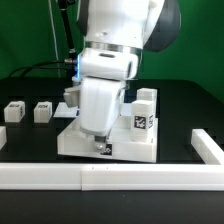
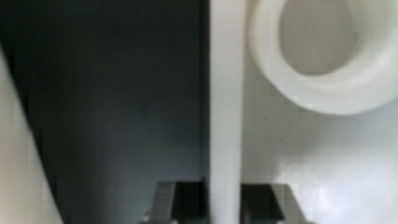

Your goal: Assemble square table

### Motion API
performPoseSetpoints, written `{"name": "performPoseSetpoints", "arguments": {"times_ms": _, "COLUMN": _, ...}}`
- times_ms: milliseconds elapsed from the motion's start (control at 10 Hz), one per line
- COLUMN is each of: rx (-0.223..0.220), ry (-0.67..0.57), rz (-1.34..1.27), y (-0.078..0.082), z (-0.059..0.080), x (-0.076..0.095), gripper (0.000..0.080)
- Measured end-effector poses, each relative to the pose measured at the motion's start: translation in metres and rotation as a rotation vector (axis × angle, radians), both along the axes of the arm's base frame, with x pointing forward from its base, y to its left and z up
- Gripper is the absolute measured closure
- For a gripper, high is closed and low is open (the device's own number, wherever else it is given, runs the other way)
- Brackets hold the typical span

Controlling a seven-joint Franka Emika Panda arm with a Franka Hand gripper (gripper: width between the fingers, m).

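two loose legs (image 1: 15, 111) (image 1: 43, 110) are seen on the black table (image 1: 30, 140) at 9 o'clock of the slab in the exterior view, side by side and well apart from it. another white block (image 1: 68, 97) is seen at 10 o'clock, mostly hidden behind the arm; what it is cannot be told.

the square table slab (image 1: 75, 143) is sat mid-table, just behind the white border rail (image 1: 60, 178) that is run along 6 o'clock. two legs are stood upright on the slab along its 3 o'clock side, tags showing. whether they are seated in sockets cannot be told.

the gripper (image 1: 101, 146) is lowered at the slab's front edge, around 6 o'clock of the slab, with the arm body blocking most of the top face.

in the wrist view the slab (image 2: 320, 150) is shown white beside dark table, with a round corner socket (image 2: 294, 85) in it. the slab's edge is run straight between the two dark fingers (image 2: 178, 205). the jaws of the gripper (image 2: 224, 205) are set narrow, one finger pressed against each side of that edge, so the slab is held by its rim.
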State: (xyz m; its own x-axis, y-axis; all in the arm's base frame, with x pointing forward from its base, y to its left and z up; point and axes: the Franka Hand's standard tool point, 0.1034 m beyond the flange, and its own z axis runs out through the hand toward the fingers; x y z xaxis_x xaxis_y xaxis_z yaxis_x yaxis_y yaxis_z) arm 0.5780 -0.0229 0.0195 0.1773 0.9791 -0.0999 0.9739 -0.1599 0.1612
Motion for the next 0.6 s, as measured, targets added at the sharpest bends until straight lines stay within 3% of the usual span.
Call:
{"name": "performPoseSetpoints", "arguments": {"times_ms": 400, "rx": -0.063, "ry": -0.013, "rz": 0.337, "y": 0.044, "z": -0.004, "x": 0.015, "gripper": 0.0724}}
{"name": "performPoseSetpoints", "arguments": {"times_ms": 600, "rx": -0.091, "ry": 0.055, "rz": 0.39, "y": 0.038, "z": -0.004, "x": 0.015, "gripper": 0.0722}}
